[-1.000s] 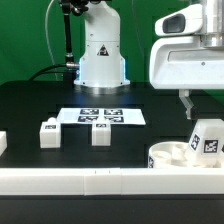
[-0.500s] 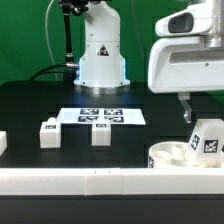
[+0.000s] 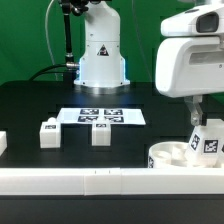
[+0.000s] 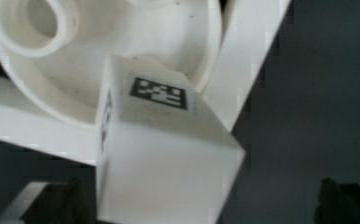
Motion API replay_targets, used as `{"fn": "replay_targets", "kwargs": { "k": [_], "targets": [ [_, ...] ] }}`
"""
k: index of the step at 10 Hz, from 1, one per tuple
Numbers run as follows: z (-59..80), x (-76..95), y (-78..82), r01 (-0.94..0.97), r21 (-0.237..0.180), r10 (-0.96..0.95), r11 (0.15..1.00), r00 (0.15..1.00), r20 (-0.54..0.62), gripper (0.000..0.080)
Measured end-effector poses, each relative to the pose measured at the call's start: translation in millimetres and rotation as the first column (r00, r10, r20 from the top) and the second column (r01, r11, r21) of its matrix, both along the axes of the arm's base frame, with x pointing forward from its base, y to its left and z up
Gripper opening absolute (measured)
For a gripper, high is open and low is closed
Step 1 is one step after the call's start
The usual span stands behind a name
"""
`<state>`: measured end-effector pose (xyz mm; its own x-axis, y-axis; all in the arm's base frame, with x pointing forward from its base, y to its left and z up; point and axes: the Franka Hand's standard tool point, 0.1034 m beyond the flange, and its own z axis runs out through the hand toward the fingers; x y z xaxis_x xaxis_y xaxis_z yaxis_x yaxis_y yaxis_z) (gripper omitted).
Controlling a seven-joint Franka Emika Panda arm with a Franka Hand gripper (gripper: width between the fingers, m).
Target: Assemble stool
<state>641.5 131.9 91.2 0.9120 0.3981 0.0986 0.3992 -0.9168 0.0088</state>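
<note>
The stool's round white seat disc (image 3: pixel 164 157) lies at the exterior view's right, against the front rail. A tagged white leg (image 3: pixel 207 138) stands upright on it. My gripper (image 3: pixel 195 118) hangs open just above that leg. In the wrist view the leg (image 4: pixel 168 150) with its square tag (image 4: pixel 159 94) sits between my dark fingers (image 4: pixel 35 200), with a gap on both sides. My gripper (image 4: pixel 191 205) holds nothing. The seat disc (image 4: pixel 79 75) with a round hole lies beyond the leg.
Two loose legs (image 3: pixel 49 133) (image 3: pixel 100 133) stand on the black table, and a third white block (image 3: pixel 2 143) is at the exterior view's left edge. The marker board (image 3: pixel 100 116) lies behind them. The white border rail (image 3: pixel 80 180) runs along the front. The arm's base (image 3: pixel 100 55) stands at the back.
My gripper has turned in place over the standing leg. Its jaws stayed open. The parts have not moved.
</note>
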Motion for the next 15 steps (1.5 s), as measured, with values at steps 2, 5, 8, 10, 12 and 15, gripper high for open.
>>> {"fn": "replay_targets", "kwargs": {
  "k": [2, 5, 8, 10, 12, 15],
  "targets": [
    [0.0, 0.8, -4.3, -0.141, -0.033, 0.141, 0.99, 0.99, 0.003, 0.0649],
    [-0.1, 1.4, -11.1, -0.384, -0.082, 0.384, 0.92, 0.923, -0.012, 0.0649],
    [-3.2, -1.4, -14.1, -0.678, -0.139, 0.677, 0.722, 0.733, -0.061, 0.0649],
    [-4.7, -0.4, -15.2, -0.806, -0.157, 0.804, 0.57, 0.587, -0.097, 0.0649],
    [-10.1, -0.4, -18.1, -0.895, -0.161, 0.889, 0.416, 0.438, -0.135, 0.0649],
    [-11.0, 0.4, -25.1, -0.923, -0.163, 0.914, 0.349, 0.374, -0.156, 0.0526]
  ]
}}
